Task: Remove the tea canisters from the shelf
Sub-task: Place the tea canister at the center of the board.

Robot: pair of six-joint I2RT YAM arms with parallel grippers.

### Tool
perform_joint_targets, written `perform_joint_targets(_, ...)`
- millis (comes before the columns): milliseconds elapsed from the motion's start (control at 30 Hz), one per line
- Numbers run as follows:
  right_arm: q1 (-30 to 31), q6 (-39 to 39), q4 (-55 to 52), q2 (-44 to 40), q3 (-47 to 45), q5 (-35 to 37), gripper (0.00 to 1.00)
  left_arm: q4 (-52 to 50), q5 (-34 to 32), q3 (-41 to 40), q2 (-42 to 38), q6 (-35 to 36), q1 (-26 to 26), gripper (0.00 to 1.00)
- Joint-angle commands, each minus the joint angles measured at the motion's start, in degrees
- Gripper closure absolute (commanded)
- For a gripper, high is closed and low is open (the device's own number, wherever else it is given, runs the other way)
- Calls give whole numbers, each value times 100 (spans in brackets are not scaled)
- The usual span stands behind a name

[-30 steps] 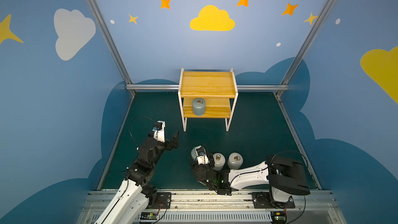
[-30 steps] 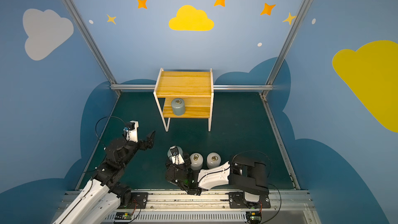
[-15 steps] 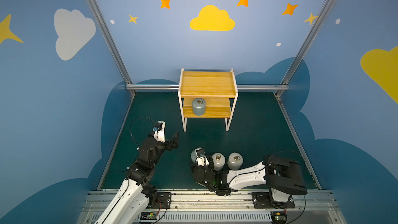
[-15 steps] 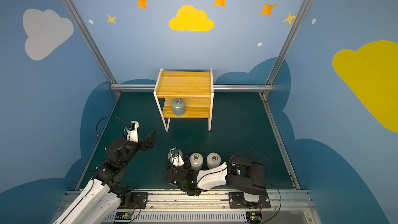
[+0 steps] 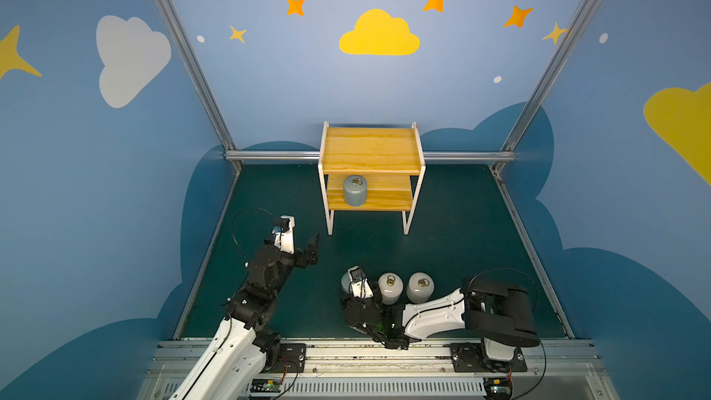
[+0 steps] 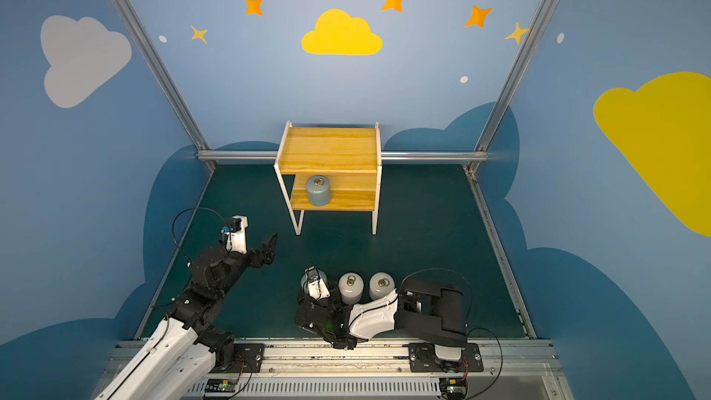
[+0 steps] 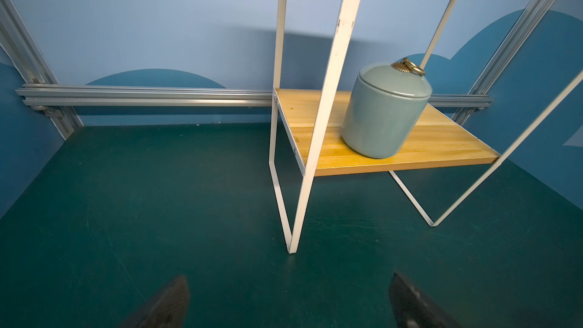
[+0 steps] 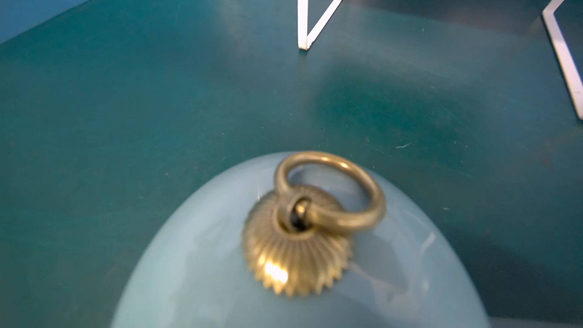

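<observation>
Now | shelf (image 5: 371, 148): grey-blue canister (image 5: 355, 191) (lower tier) | left end effector (image 7: 288, 302) apart | right end effector (image 5: 356, 294) clamps second canister (image 8: 220, 279)

I'm seeing the shelf (image 5: 371, 150) as yellow wood-grain boards on a white frame. The grey-blue canister (image 5: 354, 192) on its lower board has a brass ring. In front of the shelf: two white canisters (image 5: 390, 288) (image 5: 420, 287), a second grey-blue canister (image 8: 195, 279), dark green counter (image 5: 461, 232). Behind it, blue walls (image 5: 307, 82) with yellow clouds and orange stars.
</observation>
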Motion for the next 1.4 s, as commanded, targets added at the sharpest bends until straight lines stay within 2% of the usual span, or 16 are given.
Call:
perform_joint_targets(0,-84,174,9,89,184,103,40,171,74,-41,17,-33,52,0)
perform_joint_targets(833,-141,330,-281,255,330,-161,33,215,117,-75,8,-40,90,0)
perform_joint_targets(1367,-146,330,-352,294,396,-219,23,214,117,-74,-9,-36,98,0)
